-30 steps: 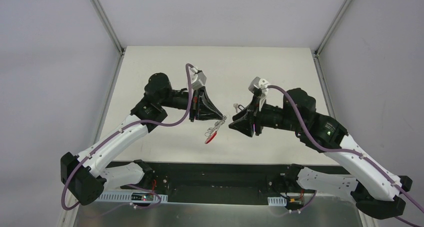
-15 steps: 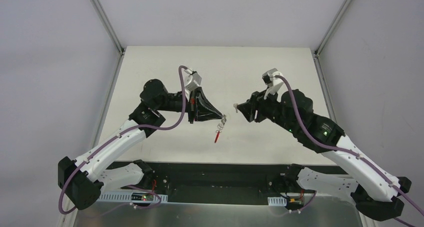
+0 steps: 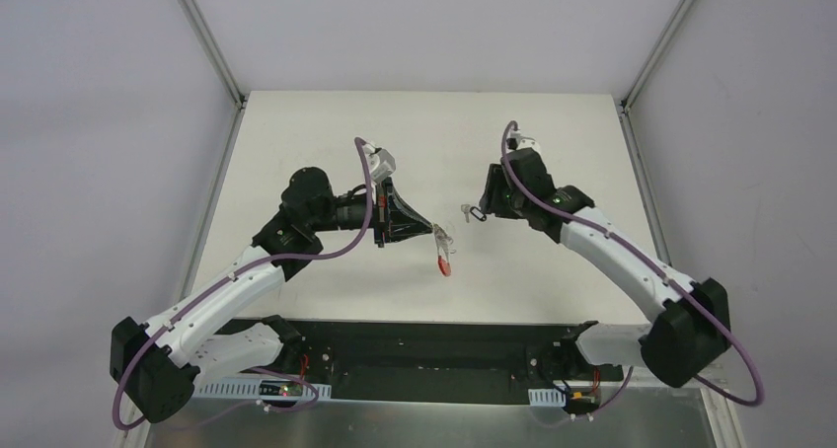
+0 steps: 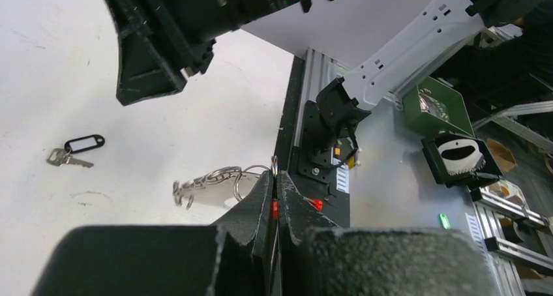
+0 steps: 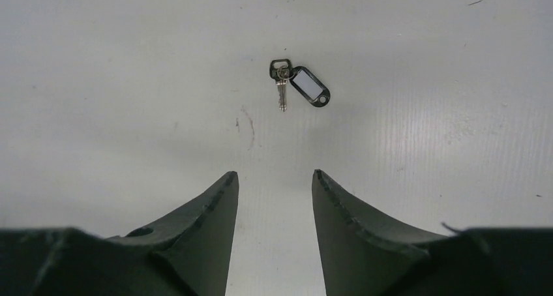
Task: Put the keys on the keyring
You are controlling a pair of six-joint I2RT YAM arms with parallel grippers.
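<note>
Keys (image 5: 282, 90) + black tag (image 5: 310, 85) flat on table (image 5: 98, 81), apart from keyring (image 4: 218, 177). Tiny, light, stiff, slippery; likely best pinched at tag. Right gripper (image 5: 274, 175) part open above keys, empty. Left gripper (image 4: 274, 178) clamps keyring aloft.

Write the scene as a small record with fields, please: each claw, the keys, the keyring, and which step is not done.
left claw: shut on the keyring, held above the table
right claw: open, empty, pointing down near the keys
keys: lying flat on the table, joined to a black oval tag, touched by no claw
keyring: silver rings stick out at the left claw tips; red piece hangs below
step not done: keys are not yet on the keyring
</note>
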